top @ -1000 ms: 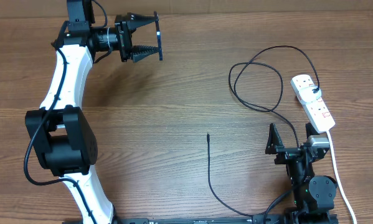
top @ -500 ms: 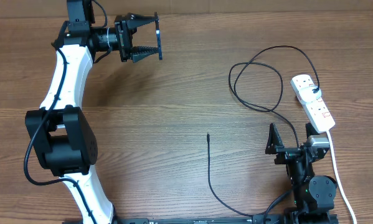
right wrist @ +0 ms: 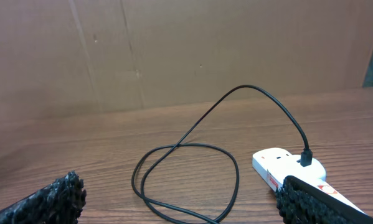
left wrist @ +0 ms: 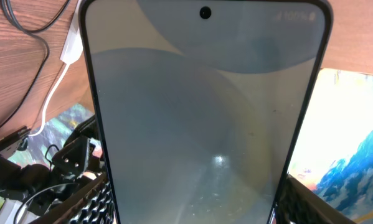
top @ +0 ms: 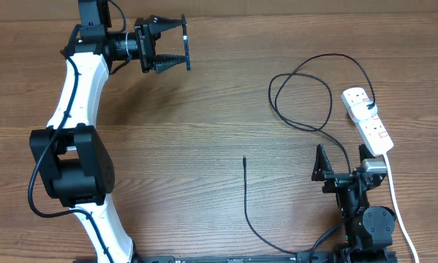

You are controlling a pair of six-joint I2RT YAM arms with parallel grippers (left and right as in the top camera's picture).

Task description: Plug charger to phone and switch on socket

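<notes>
My left gripper [top: 176, 44] hangs above the table's far left, shut on the phone [top: 186, 42], which shows there only as a thin dark edge. In the left wrist view the phone [left wrist: 205, 112] fills the frame with its pale lit screen, between the two fingers [left wrist: 93, 202]. The charger [top: 300, 95] lies looped on the table. Its black plug sits in the socket [top: 371, 126], and its slim free end [top: 244, 159] lies loose mid-table. My right gripper [top: 343, 162] stands open near the front right, with nothing between its jaws. It faces the charger loop [right wrist: 186, 174] and the socket [right wrist: 286, 167].
The socket's thick white cord [top: 400, 212] runs down the right side past my right arm's base [top: 365, 219]. The charger's thin cable curves along the front edge [top: 266, 241]. A brown wall [right wrist: 174, 50] stands behind the table.
</notes>
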